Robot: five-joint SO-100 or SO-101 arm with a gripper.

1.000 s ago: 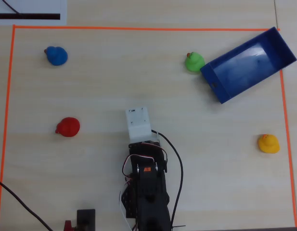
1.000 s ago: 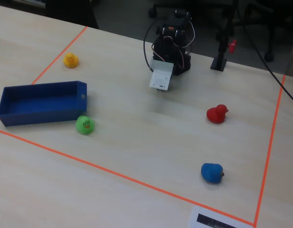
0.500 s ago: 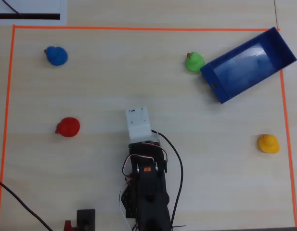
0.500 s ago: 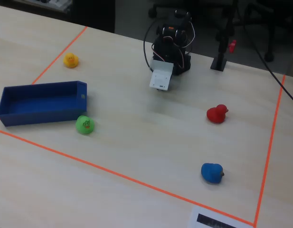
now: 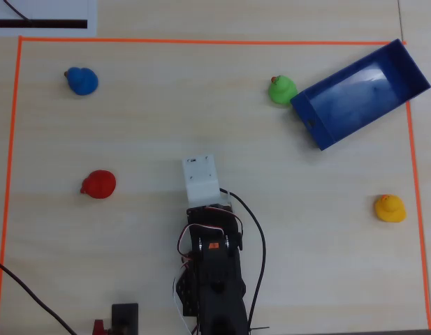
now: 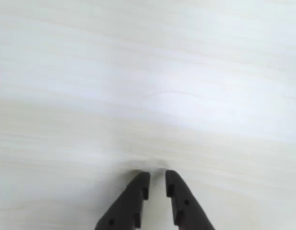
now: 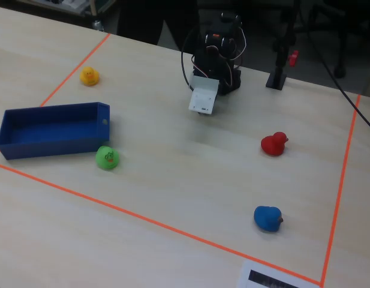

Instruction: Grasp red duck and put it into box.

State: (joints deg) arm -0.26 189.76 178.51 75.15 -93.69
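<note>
Four rubber ducks sit apart on the pale wooden worktop [image 5: 145,118], all inside a rectangle of orange tape [image 5: 201,41]. In the overhead view the red duck [image 5: 98,184] rests at the left middle of the frame, well apart from everything else; the blue duck [image 5: 82,80] lies in the upper left, the green duck [image 5: 282,90] in the upper middle right, and the yellow duck [image 5: 389,208] at the right middle. The box [image 5: 400,61], dark blue with a glossy paler floor, lies slanted in the upper right corner, with nothing in it, and the green duck sits just beside its lower-left end. The arm [image 5: 214,272] rises from the bottom centre of that frame, its white wrist housing [image 5: 201,179] pointing up the picture, to the right of the red duck and well clear of it. In the fixed view the red duck [image 7: 273,144] is at the right middle, the box [image 7: 17,150] at the left, and the arm [image 7: 217,57] at the top centre. In the wrist view the tool [image 6: 156,178] enters from the bottom edge over bare worktop, its two dark fingers [image 6: 135,197] nearly pressed together with only a narrow slit between the tips, pinching nothing.
</note>
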